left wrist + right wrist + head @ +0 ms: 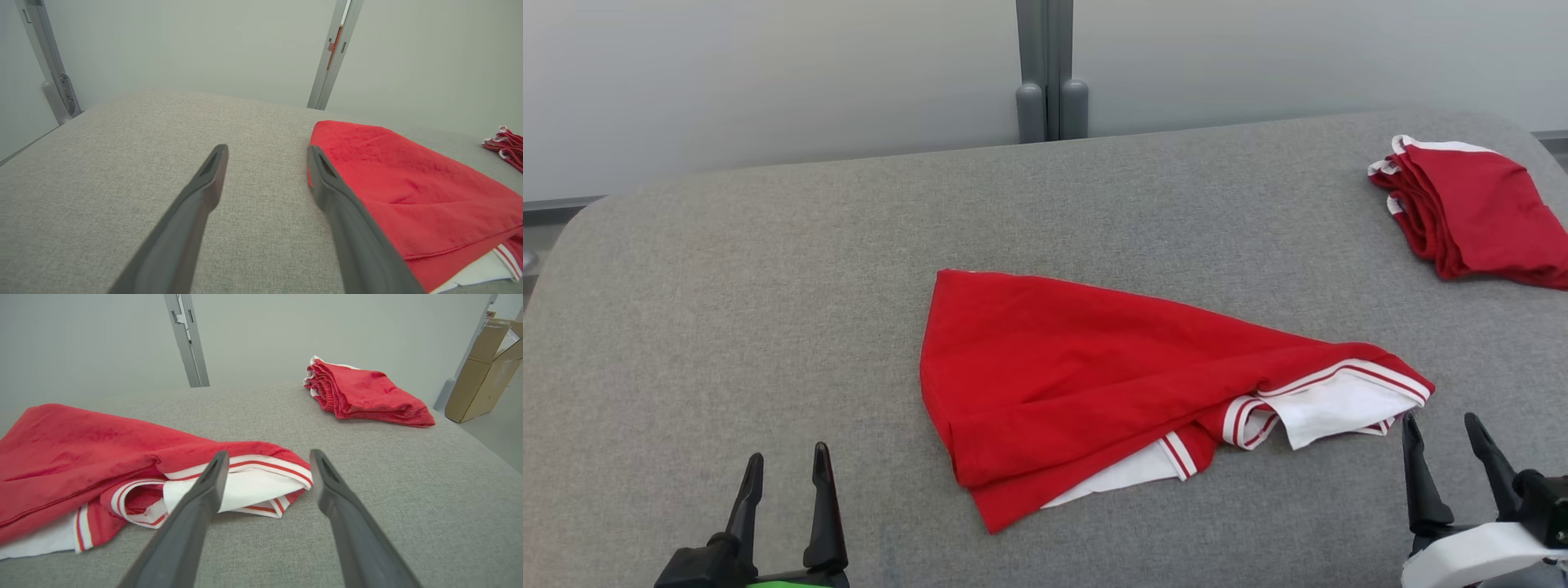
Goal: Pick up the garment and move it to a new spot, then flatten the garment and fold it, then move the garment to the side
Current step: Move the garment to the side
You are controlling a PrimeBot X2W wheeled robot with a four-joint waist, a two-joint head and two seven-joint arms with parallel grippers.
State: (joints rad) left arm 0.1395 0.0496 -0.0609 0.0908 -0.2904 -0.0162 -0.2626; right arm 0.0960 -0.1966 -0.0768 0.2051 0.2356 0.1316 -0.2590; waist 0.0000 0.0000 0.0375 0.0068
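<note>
Both sets of fingers are spread wide with nothing in them, left gripper (788, 454) and right gripper (1441, 418) alike. Red garment (1094, 367) lies rumpled on the grey table (768, 286), its white striped hem just ahead of the right fingertips and its bulk off to the right of the left fingers. My guess is we're at the pick-up step, so the next move needs the right fingers to pinch that hem cleanly. Folded red pile (1478, 212) sits well beyond the right fingers. Only container is a cardboard box (482, 367) off to their right, and I can't tell what's in it.
</note>
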